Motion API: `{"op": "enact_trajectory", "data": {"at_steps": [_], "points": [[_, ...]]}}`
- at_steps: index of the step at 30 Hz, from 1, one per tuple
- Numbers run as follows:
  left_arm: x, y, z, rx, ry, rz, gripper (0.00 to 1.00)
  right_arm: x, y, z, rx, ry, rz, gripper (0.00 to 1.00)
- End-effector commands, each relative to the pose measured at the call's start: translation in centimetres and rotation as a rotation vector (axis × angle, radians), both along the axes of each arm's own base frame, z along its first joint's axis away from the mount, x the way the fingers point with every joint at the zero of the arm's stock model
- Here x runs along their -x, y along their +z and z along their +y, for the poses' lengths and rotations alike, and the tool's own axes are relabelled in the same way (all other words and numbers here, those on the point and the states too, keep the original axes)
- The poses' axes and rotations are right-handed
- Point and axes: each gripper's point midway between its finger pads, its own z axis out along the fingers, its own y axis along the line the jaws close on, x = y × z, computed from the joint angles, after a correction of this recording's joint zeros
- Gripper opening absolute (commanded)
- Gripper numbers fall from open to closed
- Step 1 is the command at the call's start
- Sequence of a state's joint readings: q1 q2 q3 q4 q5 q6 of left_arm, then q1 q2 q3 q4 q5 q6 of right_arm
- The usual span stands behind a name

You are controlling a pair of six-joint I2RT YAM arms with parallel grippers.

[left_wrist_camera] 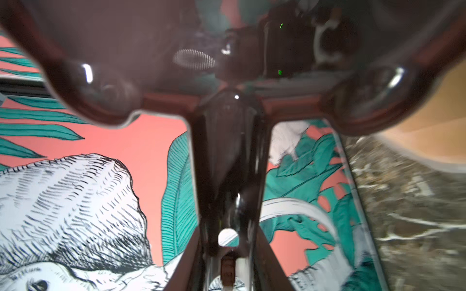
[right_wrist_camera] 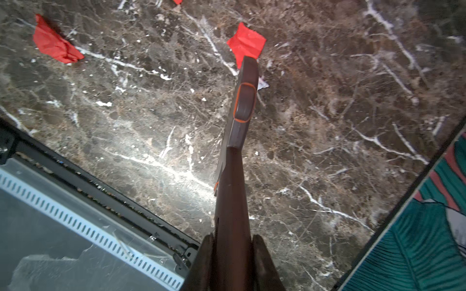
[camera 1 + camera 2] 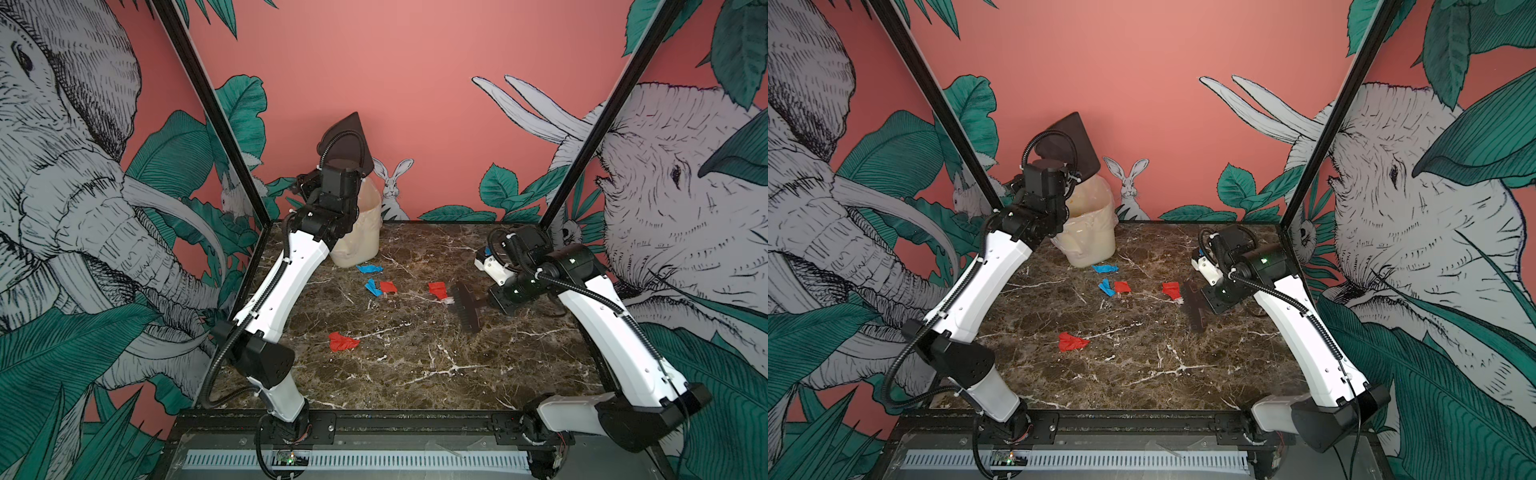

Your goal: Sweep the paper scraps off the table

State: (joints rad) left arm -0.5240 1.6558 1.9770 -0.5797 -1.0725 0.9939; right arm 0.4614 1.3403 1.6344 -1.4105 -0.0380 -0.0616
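Progress check: I'd call this mid-job with plenty left. Five coloured paper scraps [image 3: 1122, 286] lie on the worktop [image 3: 415, 374], plus a tiny white fleck [image 3: 449, 300].

The right fingers [image 2: 261, 262] are clamped tight on the handle of a dark brown brush [image 2: 242, 100]. Its bristle end is in the air above the marble. A flat red piece [image 2: 248, 42] sits below the brush's far tip (can't tell if they touch), and the white fleck is down below the head too. A crumpled red wad [image 3: 341, 341] lies well off to one side of those fingers. Farther out past the brush are a red square [image 3: 387, 286] next to a blue twist [image 3: 372, 287], and a blue strip [image 3: 369, 269] just short of the bin [image 3: 365, 237].

The left fingers [image 1: 266, 269] are closed around the handle of a glossy dark dustpan [image 3: 347, 137], held high and tipped over the bin, well apart from every scrap. I can't tell what's inside the bin.

Materials: the scraps are thin paper, some flat and creased, some scrunched, so I'd guess they skid easily. The worktop is a smooth dark brown marble pattern with white veins, which hides white bits nicely. The bin is cream with a crinkly plastic liner. The brush has short, stiff-looking bristles and an orange-trimmed inset on its back.
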Motion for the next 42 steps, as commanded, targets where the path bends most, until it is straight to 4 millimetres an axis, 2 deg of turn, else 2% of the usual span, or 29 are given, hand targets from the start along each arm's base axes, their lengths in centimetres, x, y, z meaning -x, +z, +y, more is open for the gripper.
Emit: {"op": "enact_trajectory", "data": {"at_steps": [1, 5, 11, 12, 16, 22, 28, 36, 42], "points": [[3.3, -1.6, -2.1, 0.189, -0.070, 0.024, 0.00, -2.4, 0.5, -1.7, 0.122, -0.029, -0.078, 0.00], [5.7, -5.4, -4.2, 0.362, -0.124, 0.116, 0.00, -4.8, 0.1, -2.3, 0.222, -0.034, -0.100, 0.00], [9.8, -13.8, -5.9, 0.596, -0.115, 0.301, 0.00, -8.0, -0.4, -1.9, 0.321, -0.007, -0.098, 0.00], [10.5, -15.3, -6.1, 0.631, -0.106, 0.333, 0.00, -8.5, -1.0, -1.6, 0.344, 0.008, -0.080, 0.00], [13.7, -21.1, -7.5, 0.713, -0.095, 0.482, 0.00, -9.5, -2.3, -0.5, 0.420, 0.070, -0.053, 0.00], [17.9, -26.9, -8.2, 0.750, -0.044, 0.646, 0.00, -9.6, -4.3, 1.1, 0.477, 0.150, -0.004, 0.00], [21.4, -30.3, -6.7, 0.725, 0.033, 0.755, 0.00, -8.2, -5.8, 2.8, 0.490, 0.252, 0.039, 0.00], [23.2, -31.1, -7.8, 0.726, 0.038, 0.826, 0.00, -5.0, -6.8, 4.6, 0.502, 0.367, 0.106, 0.00], [24.4, -31.9, -8.7, 0.739, 0.043, 0.869, 0.00, -2.1, -6.0, 6.1, 0.421, 0.423, 0.142, 0.00]]}}
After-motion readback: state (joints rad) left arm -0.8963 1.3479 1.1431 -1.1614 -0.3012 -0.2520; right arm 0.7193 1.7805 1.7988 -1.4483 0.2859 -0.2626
